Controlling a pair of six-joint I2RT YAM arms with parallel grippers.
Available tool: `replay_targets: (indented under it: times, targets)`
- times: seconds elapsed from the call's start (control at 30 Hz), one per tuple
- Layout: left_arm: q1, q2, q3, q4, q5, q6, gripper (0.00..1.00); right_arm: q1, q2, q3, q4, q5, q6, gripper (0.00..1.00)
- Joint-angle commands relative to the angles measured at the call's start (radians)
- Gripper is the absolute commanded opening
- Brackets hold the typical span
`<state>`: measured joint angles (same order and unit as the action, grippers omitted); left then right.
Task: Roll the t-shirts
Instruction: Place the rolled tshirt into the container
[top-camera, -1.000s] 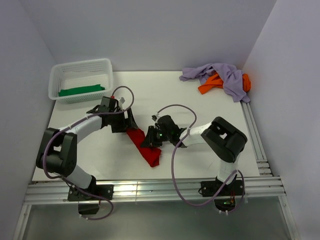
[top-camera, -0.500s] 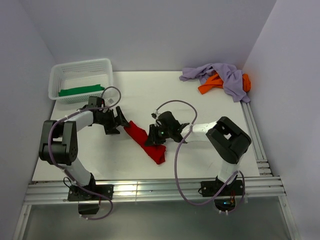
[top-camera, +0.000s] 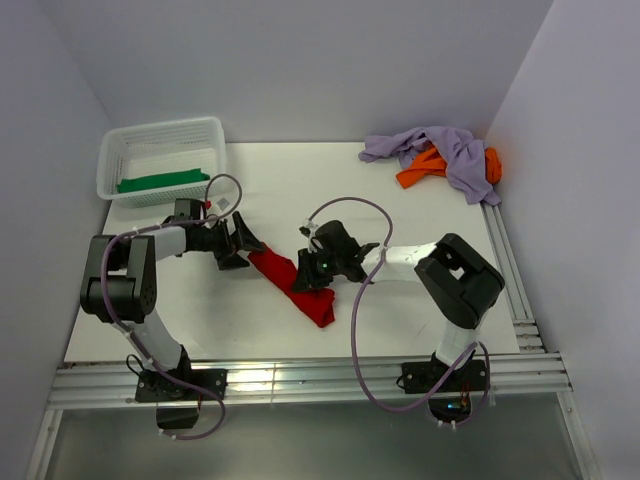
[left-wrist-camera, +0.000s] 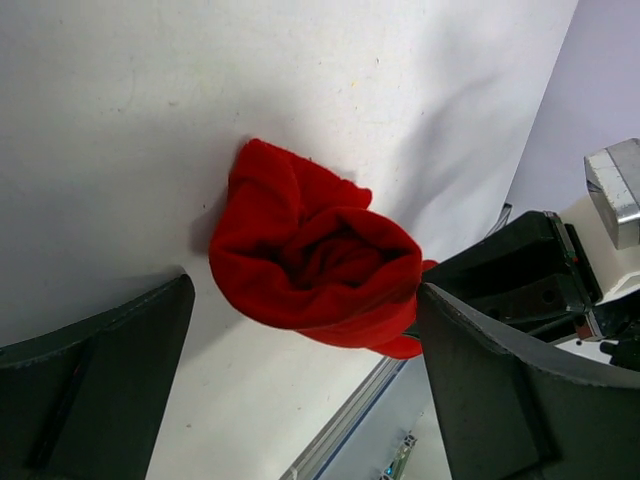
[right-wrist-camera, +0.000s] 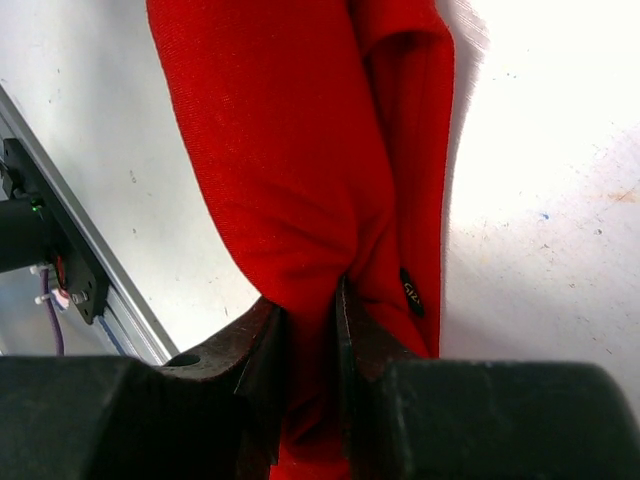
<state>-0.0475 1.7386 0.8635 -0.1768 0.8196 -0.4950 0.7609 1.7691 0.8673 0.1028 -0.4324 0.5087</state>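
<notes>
We see the red t-shirt (left-wrist-camera: 318, 262) rolled up, lying between the wide-open fingers of the left gripper (left-wrist-camera: 300, 385) — they hold nothing. The right gripper (right-wrist-camera: 311, 330) squeezes a fold of it tight.

Bright, even light — soft shadows

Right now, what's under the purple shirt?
An orange shirt pokes out from under the purple shirt on two sides. Its middle is covered, so anything else beneath cannot be seen.
</notes>
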Motion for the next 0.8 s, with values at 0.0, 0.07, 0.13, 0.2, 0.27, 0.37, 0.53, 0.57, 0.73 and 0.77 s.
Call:
replay_targets:
  times: [0.0,0.07,0.13,0.2,0.27,0.37,0.53,0.57,0.73,0.77]
  targets:
    - [0.011,0.024,0.020,0.051,0.033,0.022,0.99,-0.018,0.055,-0.053,-0.261,0.132,-0.101,0.00]
    - [0.011,0.051,0.029,0.071,0.047,0.018,0.99,-0.018,0.056,-0.054,-0.261,0.129,-0.099,0.00]
    - [0.011,0.071,0.042,0.074,0.046,0.018,0.99,-0.018,0.058,-0.056,-0.258,0.120,-0.098,0.00]
    - [0.011,0.084,0.052,0.057,0.030,0.032,0.98,-0.018,0.058,-0.056,-0.256,0.119,-0.096,0.00]
    - [0.009,0.101,0.065,0.045,0.018,0.045,0.95,-0.018,0.052,-0.056,-0.255,0.119,-0.098,0.00]
    - [0.002,0.130,0.078,0.017,-0.010,0.058,0.90,-0.018,0.052,-0.053,-0.258,0.118,-0.102,0.00]
    - [-0.028,0.170,0.111,-0.010,-0.040,0.068,0.70,-0.018,0.053,-0.047,-0.267,0.118,-0.107,0.00]
    - [-0.032,0.176,0.117,-0.018,-0.043,0.078,0.66,-0.018,0.053,-0.047,-0.267,0.118,-0.111,0.00]
    - [-0.043,0.165,0.114,-0.004,-0.060,0.073,0.43,-0.018,0.056,-0.033,-0.284,0.115,-0.124,0.00]
    - [-0.045,0.162,0.114,0.000,-0.060,0.069,0.34,-0.018,0.056,-0.031,-0.291,0.116,-0.130,0.00]
